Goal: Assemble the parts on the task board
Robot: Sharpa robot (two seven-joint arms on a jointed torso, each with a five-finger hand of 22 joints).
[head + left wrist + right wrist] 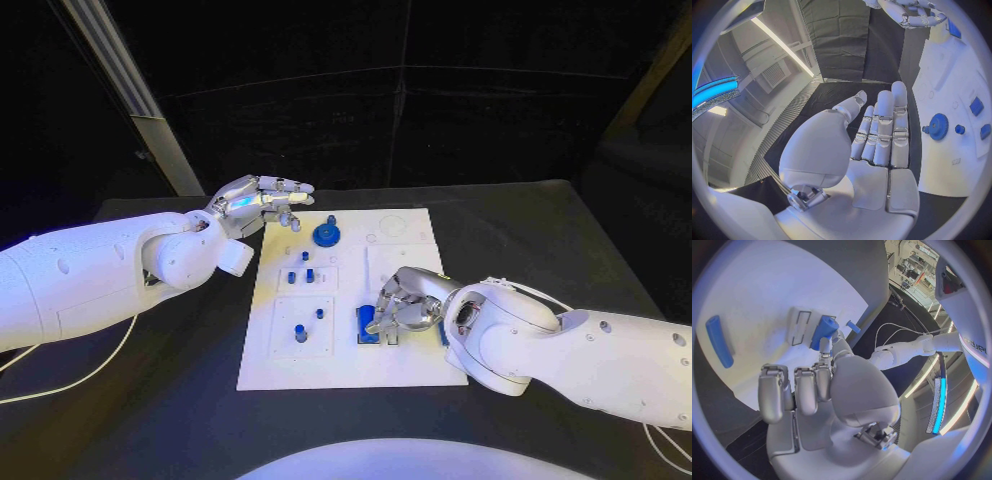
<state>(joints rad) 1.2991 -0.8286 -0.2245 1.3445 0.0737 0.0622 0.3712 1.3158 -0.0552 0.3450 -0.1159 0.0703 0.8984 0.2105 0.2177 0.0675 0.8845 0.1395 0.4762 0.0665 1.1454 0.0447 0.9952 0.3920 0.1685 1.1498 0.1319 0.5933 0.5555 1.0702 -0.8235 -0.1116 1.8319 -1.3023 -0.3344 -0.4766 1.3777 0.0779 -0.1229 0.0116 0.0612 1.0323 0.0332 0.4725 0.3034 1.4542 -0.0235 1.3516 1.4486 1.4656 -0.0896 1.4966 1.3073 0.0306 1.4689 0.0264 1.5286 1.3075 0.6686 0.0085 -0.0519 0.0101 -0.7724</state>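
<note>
The white task board (411, 360) lies in the middle of the black table. My right hand (404, 308) is low over its near right part and pinches a blue block (824, 330) between thumb and a finger, at a rectangular slot outline; the block (372, 326) touches or nearly touches the board. A long blue bar (718, 341) lies flat beside it. My left hand (263, 204) hovers open over the board's far left corner, fingers (881, 131) straight and together, holding nothing. A blue gear (327, 235) sits near it, also seen as the gear (939, 126).
Several small blue pegs (300, 276) stand in the board's left column, with another peg (300, 332) nearer to me. A white cable (58, 385) trails on the table at the left. The board's near edge and far right corner (411, 222) are bare.
</note>
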